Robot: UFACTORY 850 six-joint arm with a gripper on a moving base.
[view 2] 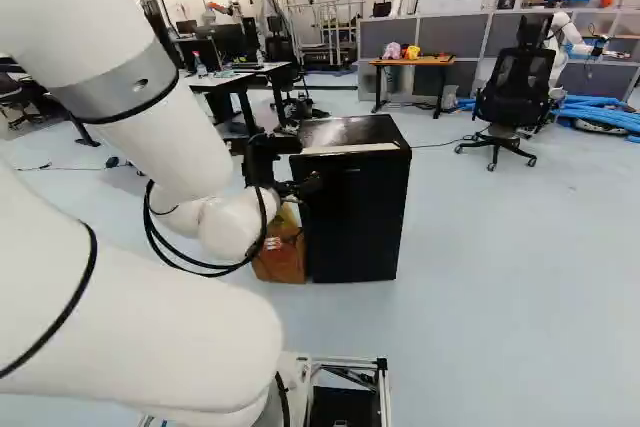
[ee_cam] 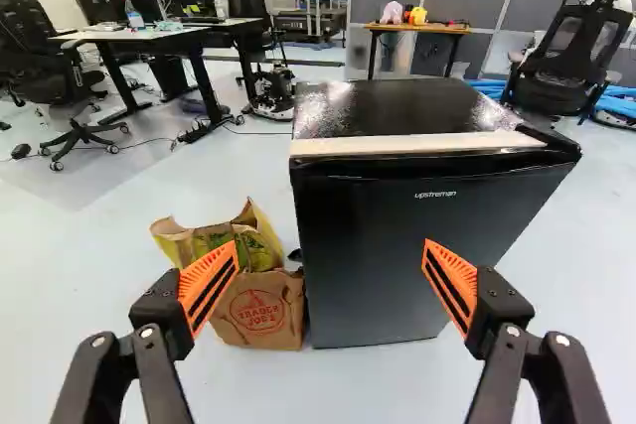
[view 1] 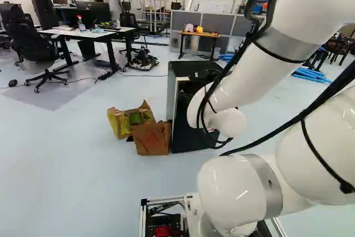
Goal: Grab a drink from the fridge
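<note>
Drink out of sight, presumably inside the fridge (ee_cam: 397, 111), whose door (ee_cam: 383, 245) looks closed. Paper bags (ee_cam: 268, 330) stand beside it on the floor (ee_cam: 79, 255). The gripper (ee_cam: 331, 244) faces the door, fingers wide apart, gripping nothing. Opening the door, reaching in and taking the drink out all seem left to do.

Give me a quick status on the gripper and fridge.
Gripper open, empty. Fridge closed ahead, no drink visible. Paper bags on floor beside fridge, apparently clear of its front.
</note>
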